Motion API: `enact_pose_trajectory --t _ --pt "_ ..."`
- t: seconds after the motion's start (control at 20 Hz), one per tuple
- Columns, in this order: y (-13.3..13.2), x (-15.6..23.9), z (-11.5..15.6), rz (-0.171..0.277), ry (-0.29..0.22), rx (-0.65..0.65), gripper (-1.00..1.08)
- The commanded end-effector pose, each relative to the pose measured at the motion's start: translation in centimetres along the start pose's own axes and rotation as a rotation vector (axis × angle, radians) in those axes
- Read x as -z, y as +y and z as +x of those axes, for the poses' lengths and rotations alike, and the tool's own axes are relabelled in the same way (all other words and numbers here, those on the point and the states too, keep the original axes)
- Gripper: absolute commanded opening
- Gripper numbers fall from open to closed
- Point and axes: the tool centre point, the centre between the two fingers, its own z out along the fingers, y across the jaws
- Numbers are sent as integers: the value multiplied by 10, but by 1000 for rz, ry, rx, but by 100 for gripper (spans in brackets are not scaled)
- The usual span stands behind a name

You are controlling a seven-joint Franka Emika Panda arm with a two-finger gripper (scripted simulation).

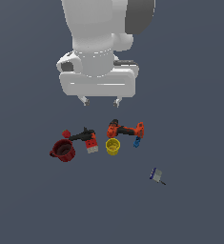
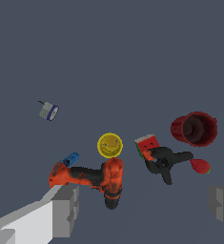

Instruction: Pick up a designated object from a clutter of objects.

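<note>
The designated object (image 1: 156, 175) is a tiny flat blue-and-pale-grey piece with a thin dark stick; it lies alone, apart from the clutter toward the exterior view's right, and shows in the wrist view too (image 2: 48, 111). My gripper (image 1: 101, 101) hangs open high above the clutter, holding nothing; its pale fingers (image 2: 66, 209) frame the wrist view. The clutter holds a dark red pot (image 1: 63, 150), a yellow cup (image 1: 112, 147), an orange-and-black drill (image 1: 125, 129), a black-and-red tool (image 1: 81, 136), a red-and-white block (image 1: 91, 145) and a small all-blue piece (image 1: 137, 142).
A small red strawberry-like item (image 2: 200, 166) lies by the black tool's handle. Everything rests on a plain dark grey floor (image 1: 189, 214). The drill (image 2: 92, 177) sits left of centre in the wrist view.
</note>
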Motion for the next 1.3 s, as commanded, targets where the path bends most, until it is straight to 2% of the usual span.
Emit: enact_pose_trajectory --t 0.0,0.35,0.65,1.25 --pt "0 0 0 1 -1 -1 100" --pt "-9 -9 10 -8 -5 54 100" --pt "-29 -30 29 -24 -13 163 100" --pt "-104 -114 77 -51 -44 534 100"
